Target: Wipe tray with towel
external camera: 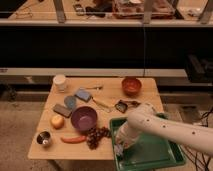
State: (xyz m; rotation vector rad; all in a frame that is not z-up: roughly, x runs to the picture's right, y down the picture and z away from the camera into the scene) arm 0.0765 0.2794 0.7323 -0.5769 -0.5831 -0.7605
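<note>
The gripper was low over the left side of the green tray, at the front right of the wooden table. A pale towel lay under it on the tray floor, but I cannot tell how the tool held it. Left of the tray were dark grapes, a purple bowl, an orange and a carrot. A red bowl stood farther back.

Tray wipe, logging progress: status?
Gripper down at tray's near-left corner. Towel on tray floor under it. Grapes just outside the rim.
</note>
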